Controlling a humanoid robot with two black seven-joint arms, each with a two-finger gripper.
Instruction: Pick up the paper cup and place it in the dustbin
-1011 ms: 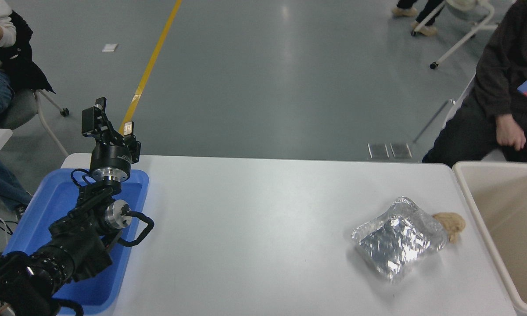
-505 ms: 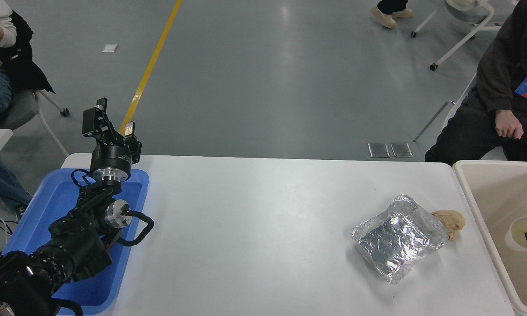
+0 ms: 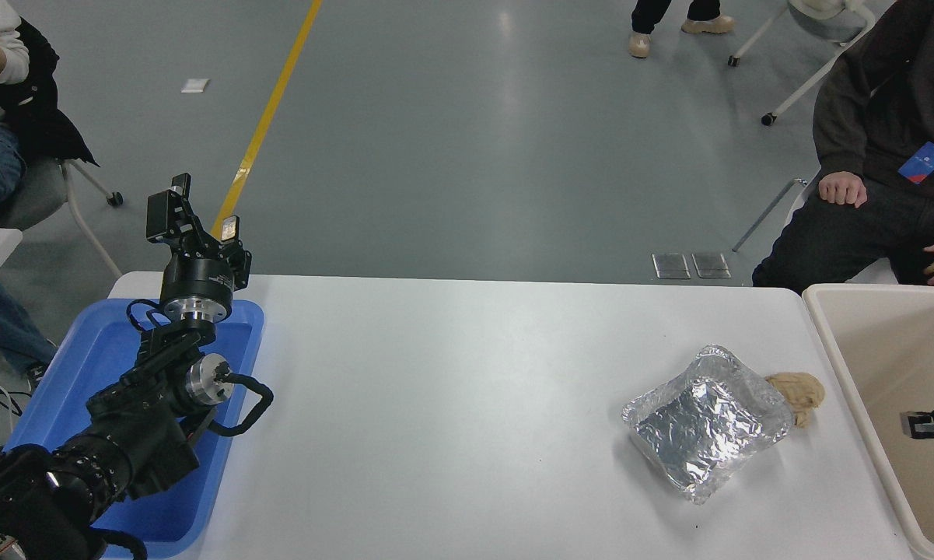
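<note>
Right gripper (image 3: 910,425) over dustbin (image 3: 828,342), only its tip visible.
Whether its fingers are open, I cannot tell; left gripper (image 3: 198,214) fingers apart, holding nothing.

Beyond the white table (image 3: 467,389), a glossy grey floor (image 3: 474,140) reflects overhead light; a yellow line (image 3: 268,117) crosses it, with rolling chairs (image 3: 820,47) at the table's far corners.

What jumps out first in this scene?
A crinkled silver foil packet lies on the white table, a small tan lump touching its right end. At lower left a black robot arm reaches over a blue tray, its left end effector raised. A beige dustbin stands at the right edge.
</note>
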